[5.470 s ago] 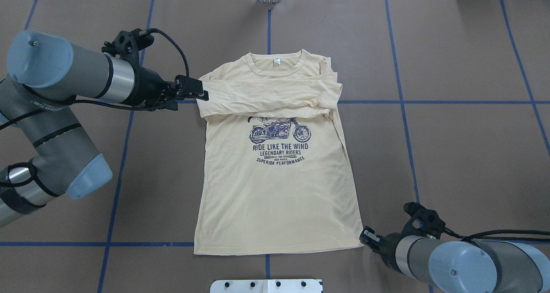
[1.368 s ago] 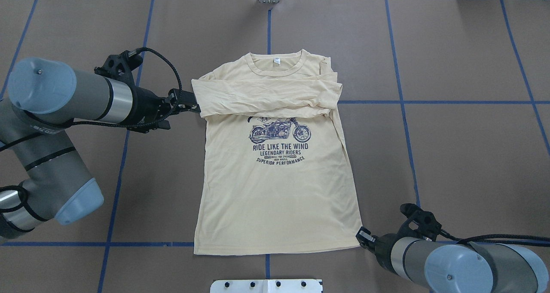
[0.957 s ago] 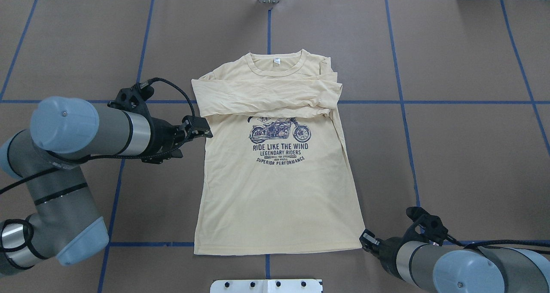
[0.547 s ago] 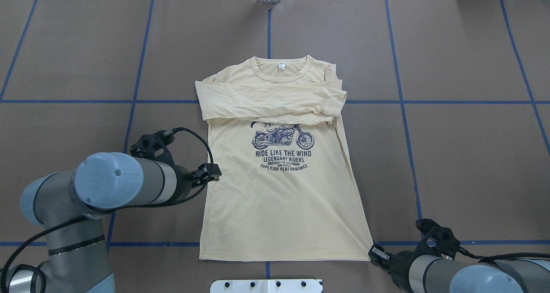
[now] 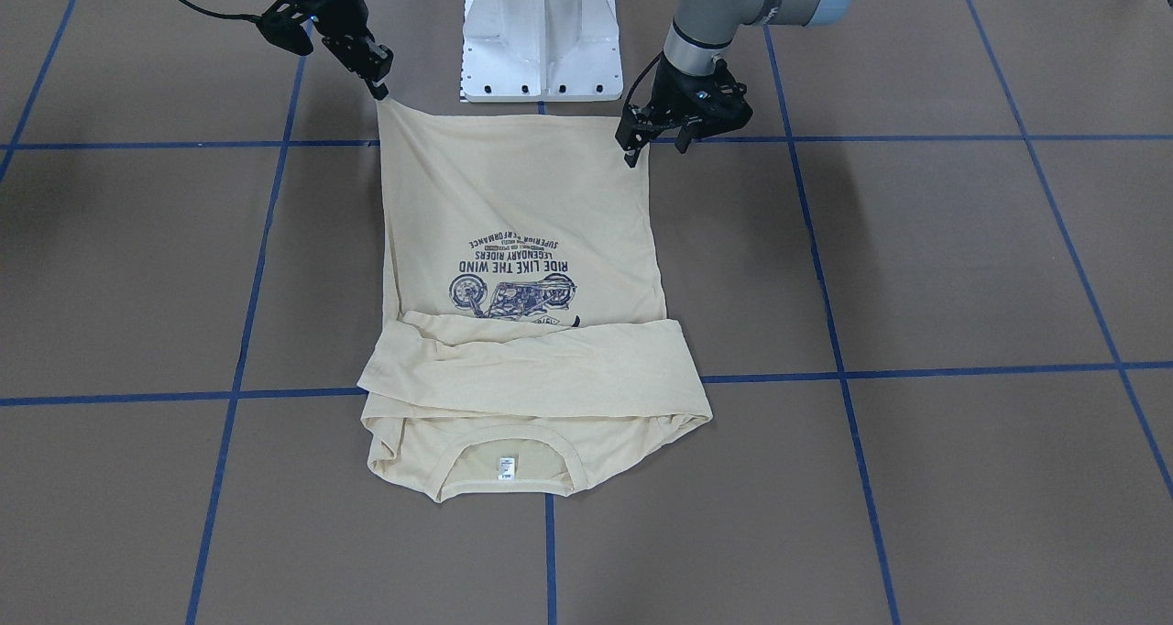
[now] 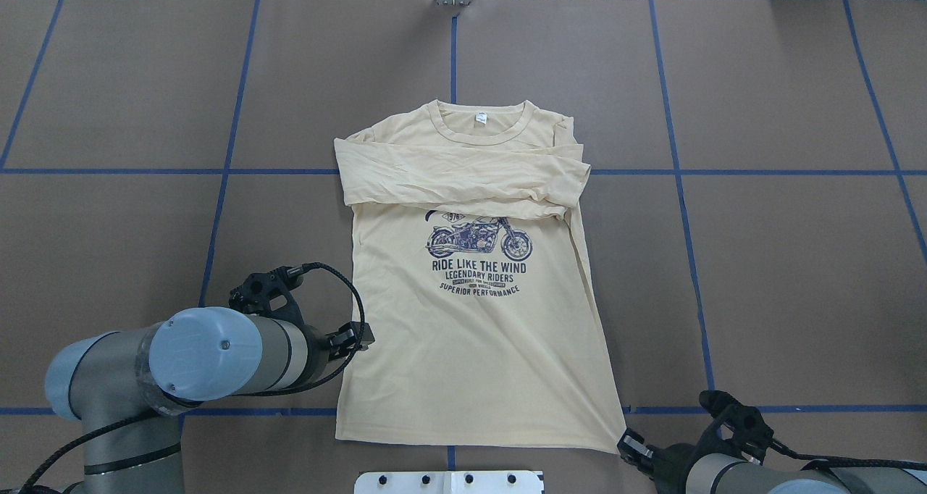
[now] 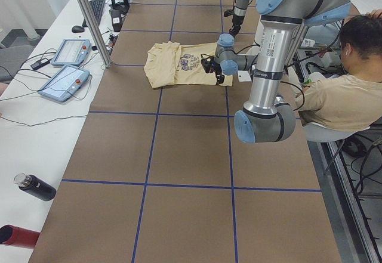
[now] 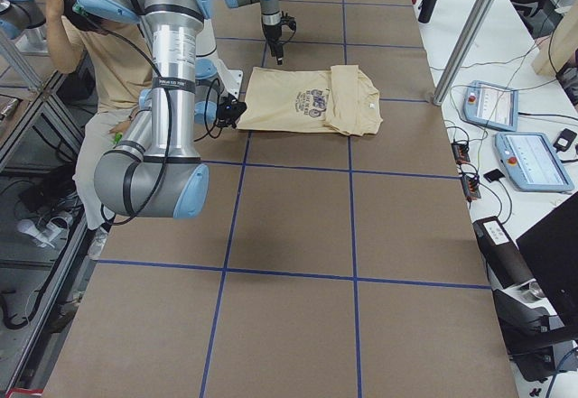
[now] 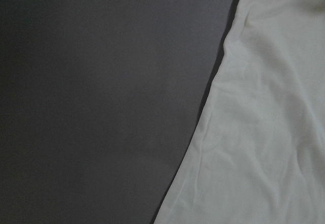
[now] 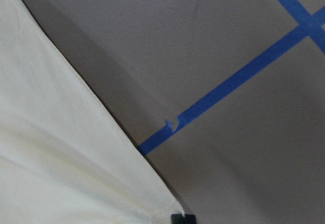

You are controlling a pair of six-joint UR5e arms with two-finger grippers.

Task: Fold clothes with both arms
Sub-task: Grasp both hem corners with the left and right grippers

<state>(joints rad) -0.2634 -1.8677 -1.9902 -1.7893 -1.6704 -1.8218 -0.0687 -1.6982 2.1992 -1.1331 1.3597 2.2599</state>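
T-shirt inspection, taken from the grasp points outward. Right pincer is clamped on the hem corner on its own side. The fabric there draws to a point toward it, which accounts for the hem running askew at that end. Left pincer hangs at the opposite side edge, close to the other hem corner. Its jaws are wide apart, and no fabric appears drawn up to it. Judgement: 1 corner is secured and the 2nd is being lined up, so that both can carry the hem toward the neckline. The 2 sleeves lie folded across the chest above the motorcycle print, leaving the body a plain panel to fold. Garment lies flat, print up, mid-surface, collar away from the robot.
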